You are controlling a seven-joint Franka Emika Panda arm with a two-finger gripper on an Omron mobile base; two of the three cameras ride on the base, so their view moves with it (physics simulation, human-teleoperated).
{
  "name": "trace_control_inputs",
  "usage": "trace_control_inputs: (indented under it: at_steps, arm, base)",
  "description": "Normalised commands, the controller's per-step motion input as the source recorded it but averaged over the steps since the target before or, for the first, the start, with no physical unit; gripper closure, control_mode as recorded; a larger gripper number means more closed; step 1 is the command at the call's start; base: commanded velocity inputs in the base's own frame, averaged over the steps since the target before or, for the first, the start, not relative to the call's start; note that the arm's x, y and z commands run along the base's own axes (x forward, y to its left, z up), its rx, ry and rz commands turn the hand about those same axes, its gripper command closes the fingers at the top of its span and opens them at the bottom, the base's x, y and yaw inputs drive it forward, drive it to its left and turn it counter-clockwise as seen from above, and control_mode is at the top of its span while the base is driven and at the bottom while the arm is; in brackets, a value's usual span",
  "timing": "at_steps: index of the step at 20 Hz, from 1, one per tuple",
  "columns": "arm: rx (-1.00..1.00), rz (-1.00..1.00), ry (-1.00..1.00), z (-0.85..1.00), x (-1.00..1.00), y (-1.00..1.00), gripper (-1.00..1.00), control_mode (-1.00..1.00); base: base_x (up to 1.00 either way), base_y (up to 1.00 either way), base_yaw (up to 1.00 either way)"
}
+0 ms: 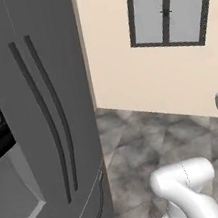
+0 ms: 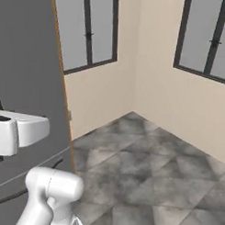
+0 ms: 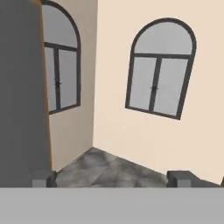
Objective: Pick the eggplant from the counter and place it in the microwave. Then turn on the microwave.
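Grey fridge (image 1: 36, 118); gripper (image 3: 112, 178) apparently open.

A tall grey refrigerator (image 1: 36, 118) stands beside cream walls (image 2: 178, 112) with dark-framed arched windows (image 3: 159, 70) over a mottled grey floor (image 2: 148, 180).

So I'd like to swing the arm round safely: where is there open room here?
Open: the grey floor between the fridge and the cream window walls. Tight: the side by the fridge, close beside the arm. The gripper is open, holding nothing.
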Motion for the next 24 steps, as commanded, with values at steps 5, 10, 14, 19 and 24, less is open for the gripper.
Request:
trace_control_inputs:
  at_steps: [5, 10, 14, 19, 24]
  arm:
    - [0.0, 0.0, 0.0, 0.0, 0.0, 0.0, -1.0, 1.0]
    - [0.0, 0.0, 0.0, 0.0, 0.0, 0.0, -1.0, 1.0]
    - [0.0, 0.0, 0.0, 0.0, 0.0, 0.0, -1.0, 1.0]
    - [0.0, 0.0, 0.0, 0.0, 0.0, 0.0, -1.0, 1.0]
    - [0.0, 0.0, 0.0, 0.0, 0.0, 0.0, -1.0, 1.0]
  base:
    - [0.0, -0.16, -0.61]
    - [0.0, -0.17, -0.62]
    - [0.0, -0.19, -0.61]
    - [0.0, -0.15, -0.61]
    - [0.01, -0.14, -0.6]
